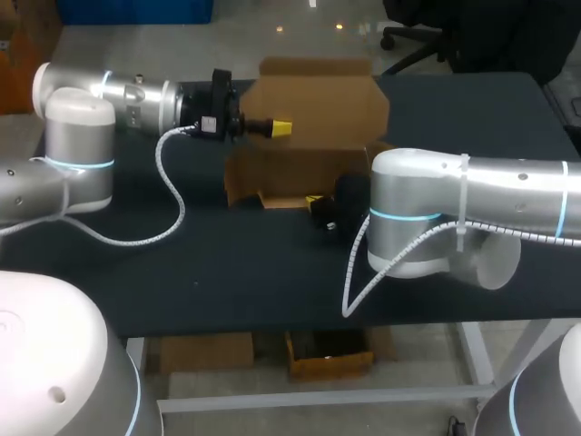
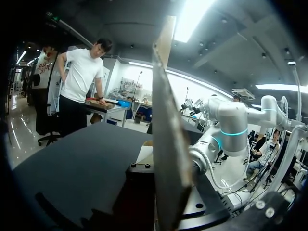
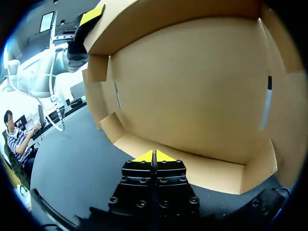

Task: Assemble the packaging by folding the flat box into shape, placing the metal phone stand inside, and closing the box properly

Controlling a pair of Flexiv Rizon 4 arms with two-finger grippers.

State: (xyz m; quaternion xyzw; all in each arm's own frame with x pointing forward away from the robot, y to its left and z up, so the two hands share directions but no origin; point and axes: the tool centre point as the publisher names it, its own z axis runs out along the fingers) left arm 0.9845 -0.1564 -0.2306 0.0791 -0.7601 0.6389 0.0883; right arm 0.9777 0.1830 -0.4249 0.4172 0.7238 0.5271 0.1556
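The half-folded box (image 1: 318, 100) stands at the upper middle of the head view, its lid flap pinched by the left gripper (image 1: 282, 127). The right gripper (image 3: 153, 156), closed and empty, is held at the front wall, which could be buckled by a push.

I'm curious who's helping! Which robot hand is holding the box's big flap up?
The left gripper: it pinches the side edge of the upright lid flap on the cardboard box. The right gripper is shut on nothing, low at its front.

A robotics lab: left arm (image 1: 136, 91) and right arm (image 1: 490, 186) at a dark worktable (image 1: 227, 272)
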